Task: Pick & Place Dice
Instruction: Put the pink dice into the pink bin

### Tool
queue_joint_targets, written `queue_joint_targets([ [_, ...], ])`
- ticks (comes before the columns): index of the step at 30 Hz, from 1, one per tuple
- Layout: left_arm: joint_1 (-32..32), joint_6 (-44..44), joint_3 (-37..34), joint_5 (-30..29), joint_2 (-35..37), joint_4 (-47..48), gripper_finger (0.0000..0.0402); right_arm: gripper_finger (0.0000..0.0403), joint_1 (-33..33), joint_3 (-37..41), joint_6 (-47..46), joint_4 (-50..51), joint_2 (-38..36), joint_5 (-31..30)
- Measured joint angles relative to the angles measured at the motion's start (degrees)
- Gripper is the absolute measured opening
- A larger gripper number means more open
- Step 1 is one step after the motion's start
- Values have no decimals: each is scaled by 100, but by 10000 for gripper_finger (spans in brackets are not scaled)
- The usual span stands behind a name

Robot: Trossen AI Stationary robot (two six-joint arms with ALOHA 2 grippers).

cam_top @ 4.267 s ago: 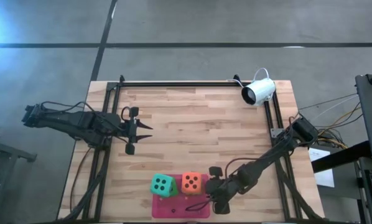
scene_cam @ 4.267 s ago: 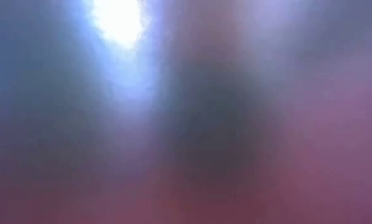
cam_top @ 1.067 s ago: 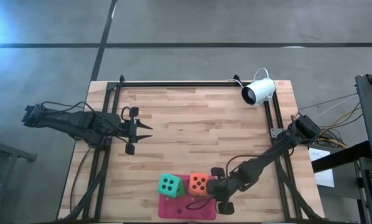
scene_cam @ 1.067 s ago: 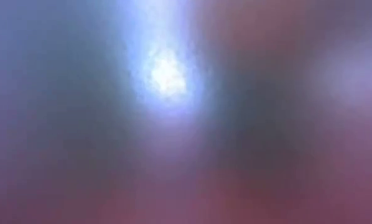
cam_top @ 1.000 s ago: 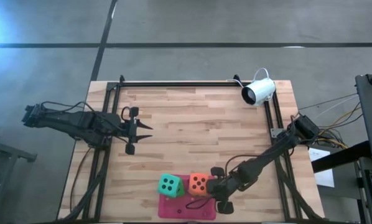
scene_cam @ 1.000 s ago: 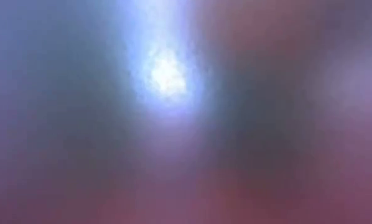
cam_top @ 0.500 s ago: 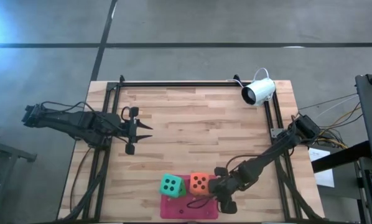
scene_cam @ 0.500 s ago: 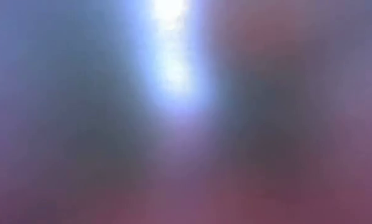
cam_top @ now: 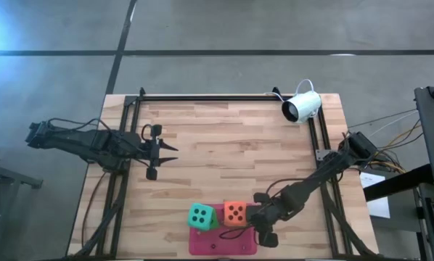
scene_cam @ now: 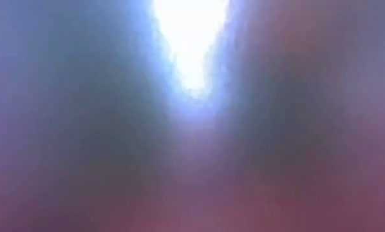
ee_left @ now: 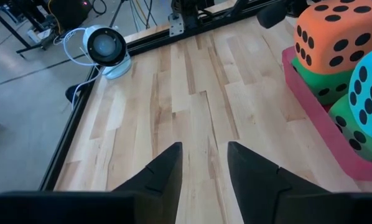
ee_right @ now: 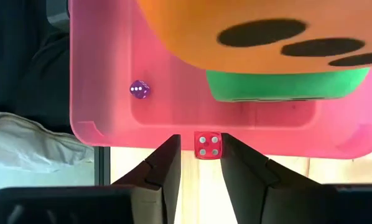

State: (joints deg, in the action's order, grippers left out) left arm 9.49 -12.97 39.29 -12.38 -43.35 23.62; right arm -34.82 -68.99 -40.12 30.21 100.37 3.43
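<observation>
Over pink tray [ee_right: 99,134] — right pincer [ee_right: 198,163], low

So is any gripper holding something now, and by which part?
The right gripper holds nothing yet; it is closing on a tiny red die between its fingers, over the pink tray. The left gripper holds nothing.

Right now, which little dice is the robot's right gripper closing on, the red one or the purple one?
The tiny red die, white pips showing, sits between the right gripper fingers at the pink tray rim. The tiny purple die lies loose inside the tray, apart from the fingers.
</observation>
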Motion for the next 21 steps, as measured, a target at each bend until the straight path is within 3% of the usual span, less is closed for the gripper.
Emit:
queue_joint_targets([
  [13,-2,1,0,0,0,0,126,92,42,0,62,-85,24,-70],
  [21,0,0,2,-2,0,2,133,129,104,0,30,-93,27,-206],
])
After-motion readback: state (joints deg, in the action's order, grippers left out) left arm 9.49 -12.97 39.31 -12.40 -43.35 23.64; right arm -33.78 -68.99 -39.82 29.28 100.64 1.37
